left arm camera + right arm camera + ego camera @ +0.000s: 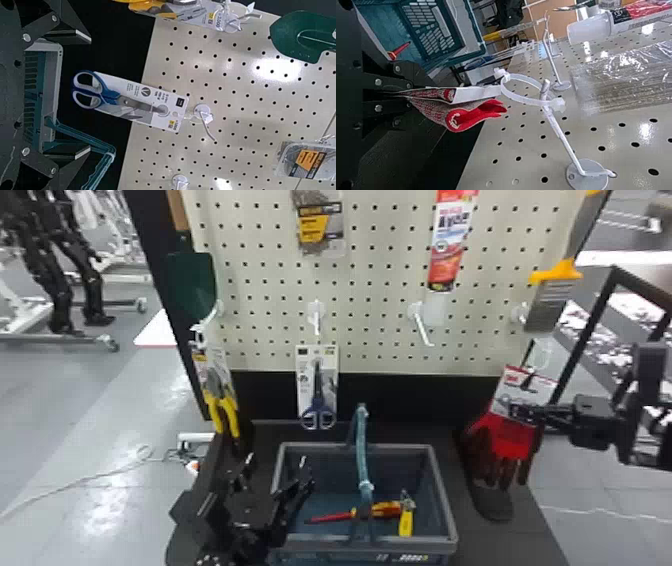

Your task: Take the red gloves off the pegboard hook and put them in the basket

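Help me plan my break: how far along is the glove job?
Roughly midway, I'd judge. Done: the right gripper has its jaws closed on the red gloves at their card. In hand: the gloves, whose plastic loop is around the pegboard hook. Left: slide the loop off, then carry the gloves to the basket and release them; it holds a screwdriver and a yellow-handled tool, no gloves.

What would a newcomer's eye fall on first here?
Probably the red gloves below the pegboard's right side, pinched by the right gripper with their plastic loop around the hook. Next, perhaps the basket in the middle, with a red-shafted screwdriver inside.
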### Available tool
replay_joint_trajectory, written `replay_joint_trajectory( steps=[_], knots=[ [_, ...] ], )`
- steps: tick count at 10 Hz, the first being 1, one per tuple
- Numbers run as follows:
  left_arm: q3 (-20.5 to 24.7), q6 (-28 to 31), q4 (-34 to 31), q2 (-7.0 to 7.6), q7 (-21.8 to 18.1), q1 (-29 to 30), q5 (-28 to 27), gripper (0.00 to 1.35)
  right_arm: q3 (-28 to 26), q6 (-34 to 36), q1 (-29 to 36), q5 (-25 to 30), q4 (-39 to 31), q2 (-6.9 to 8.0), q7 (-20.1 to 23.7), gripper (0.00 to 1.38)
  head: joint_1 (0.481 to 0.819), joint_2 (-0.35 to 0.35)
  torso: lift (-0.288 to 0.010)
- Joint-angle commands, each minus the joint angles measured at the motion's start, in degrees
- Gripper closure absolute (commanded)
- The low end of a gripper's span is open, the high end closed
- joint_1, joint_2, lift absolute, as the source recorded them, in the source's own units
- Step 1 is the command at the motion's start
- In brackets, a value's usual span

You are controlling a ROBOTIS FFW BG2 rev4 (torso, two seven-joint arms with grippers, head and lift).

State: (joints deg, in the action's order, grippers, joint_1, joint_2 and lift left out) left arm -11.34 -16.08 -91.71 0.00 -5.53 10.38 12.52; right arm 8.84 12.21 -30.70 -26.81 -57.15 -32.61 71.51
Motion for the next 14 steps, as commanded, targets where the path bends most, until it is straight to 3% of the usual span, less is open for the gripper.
replay_joint_trajectory(
  steps=[1,4,7,8,11,14],
  knots=[
    [0.0,0.0,0.0,-0.15,0.0,0.0,0.0,0.32,-0.9,0.0,0.6,0.0,-1.0,0.09,0.0,1.21,0.549,0.000,-0.100],
    [0.0,0.0,0.0,-0.15,0.0,0.1,0.0,0.32,-5.7,0.1,2.8,0.9,-6.5,0.44,-0.1,1.21,0.549,0.000,-0.100],
    [0.1,-0.1,-0.1,-0.15,0.0,0.2,0.0,0.32,-13.1,1.4,11.5,2.5,-16.1,1.85,-3.0,1.21,0.549,0.000,-0.100],
    [0.3,-0.2,-0.3,-0.15,0.0,0.4,0.0,0.32,-13.4,2.0,14.2,2.0,-18.6,3.34,-4.0,1.21,0.549,0.000,-0.100],
    [0.4,-0.5,-0.3,-0.15,0.0,0.2,0.0,0.32,-13.4,3.3,17.9,4.6,-24.8,10.19,-4.0,1.21,0.549,0.000,-0.100],
    [1.0,-0.3,-0.4,0.09,0.0,-0.3,0.0,0.32,-13.1,5.6,19.5,7.5,-31.5,12.74,-4.0,1.21,0.549,0.000,-0.100]
  ],
)
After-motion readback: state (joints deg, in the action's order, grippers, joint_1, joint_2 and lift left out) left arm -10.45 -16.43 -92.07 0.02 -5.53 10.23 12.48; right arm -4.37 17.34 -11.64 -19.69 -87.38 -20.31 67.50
